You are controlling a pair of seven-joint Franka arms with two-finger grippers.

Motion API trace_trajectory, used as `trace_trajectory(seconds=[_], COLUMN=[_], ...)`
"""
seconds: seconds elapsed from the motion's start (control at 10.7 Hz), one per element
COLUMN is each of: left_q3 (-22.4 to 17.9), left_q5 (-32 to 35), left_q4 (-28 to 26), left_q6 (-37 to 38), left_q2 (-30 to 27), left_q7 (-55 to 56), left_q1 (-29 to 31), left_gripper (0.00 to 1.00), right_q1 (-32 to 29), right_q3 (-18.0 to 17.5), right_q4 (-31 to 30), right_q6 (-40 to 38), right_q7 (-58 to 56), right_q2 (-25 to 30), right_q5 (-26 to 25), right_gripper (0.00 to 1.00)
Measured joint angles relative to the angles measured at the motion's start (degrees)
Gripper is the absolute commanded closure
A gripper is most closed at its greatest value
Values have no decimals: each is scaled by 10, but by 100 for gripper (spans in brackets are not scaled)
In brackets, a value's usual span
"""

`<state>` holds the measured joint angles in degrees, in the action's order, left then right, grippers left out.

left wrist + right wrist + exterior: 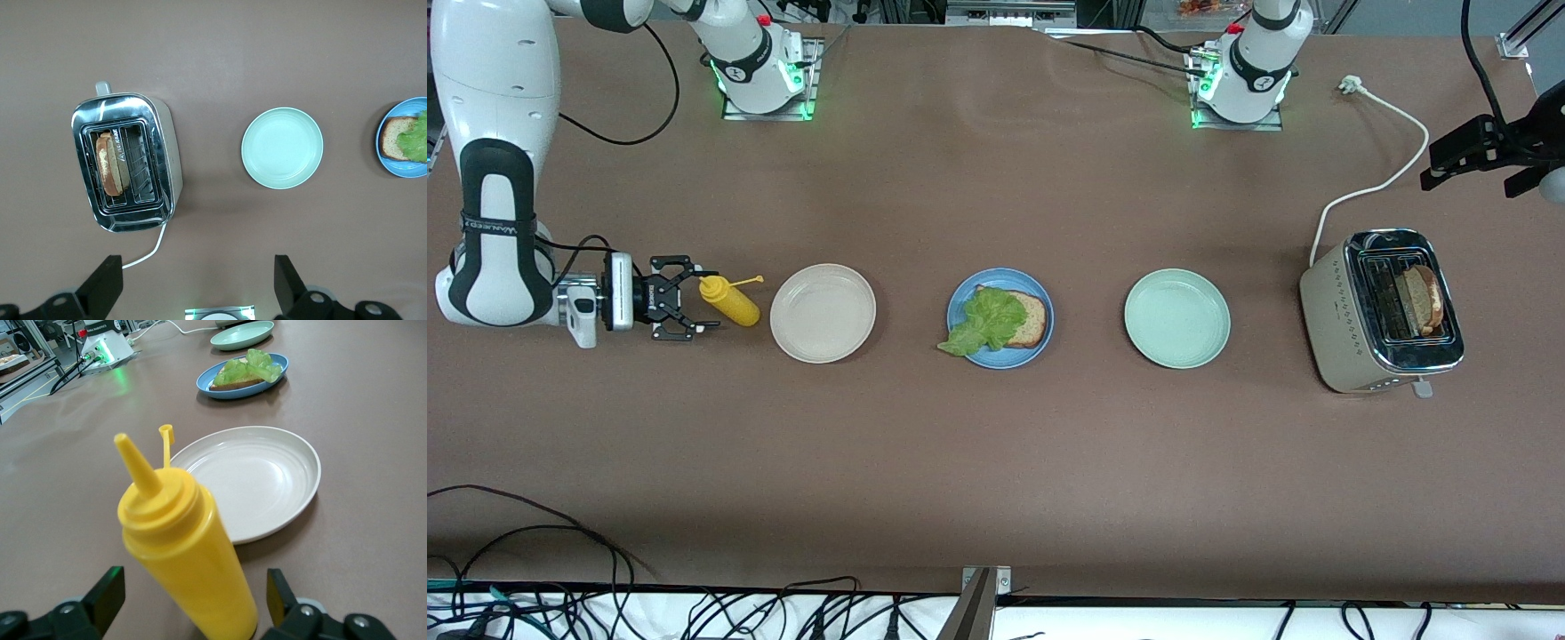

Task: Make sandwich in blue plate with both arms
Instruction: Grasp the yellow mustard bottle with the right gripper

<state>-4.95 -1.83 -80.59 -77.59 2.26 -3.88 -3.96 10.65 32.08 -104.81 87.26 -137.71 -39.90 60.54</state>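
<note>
Sandwich parts lay partly assembled: one slice of brown bread (1024,318) sat in the blue plate (1000,357) with a ruffled lettuce leaf (983,323) on top of it, the leaf spilling over the plate's rim toward the right arm's end of the bench (996,462). The blue plate stood midway along the bench in a row of three plates. A beige-white plate (823,313) lay beside it toward the right arm's end, and a pale green plate (1176,318) lay beside it toward the left arm's end; both held nothing. A second slice of bread (1421,300) stood upright in one slot of a silver toaster (1343,356), which sat past the green plate at the left arm's end, its white cord (1383,142) trailing across the bench.

A yellow squeeze bottle (729,300) stood just beside the beige-white plate, at the right arm's end. The right gripper (695,308) was low at the bottle, its fingers (107,593) spread wide on either side of the bottle's body without visibly touching it. The left gripper (198,280) hung high over the stretch between the toaster and the green plate, its fingers (103,283) wide apart and holding nothing; that arm waited.
</note>
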Motion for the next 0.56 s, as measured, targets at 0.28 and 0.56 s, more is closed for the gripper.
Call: trace_trajectory(seconds=[0.28,0.56], left_q3=[0,0], left_q5=[0,0], left_q4=[0,0], left_q6=[0,-1], left_q2=[0,0], left_q7=[0,0], left_q1=[0,0], left_gripper=[0,0], right_q1=[0,0], right_q3=[-5,-11], right_q4=[3,5], right_q6=[-3,-18], right_q7=[-1,-1], right_q2=[0,-4], right_q5=[5,20], right_gripper=[50,80])
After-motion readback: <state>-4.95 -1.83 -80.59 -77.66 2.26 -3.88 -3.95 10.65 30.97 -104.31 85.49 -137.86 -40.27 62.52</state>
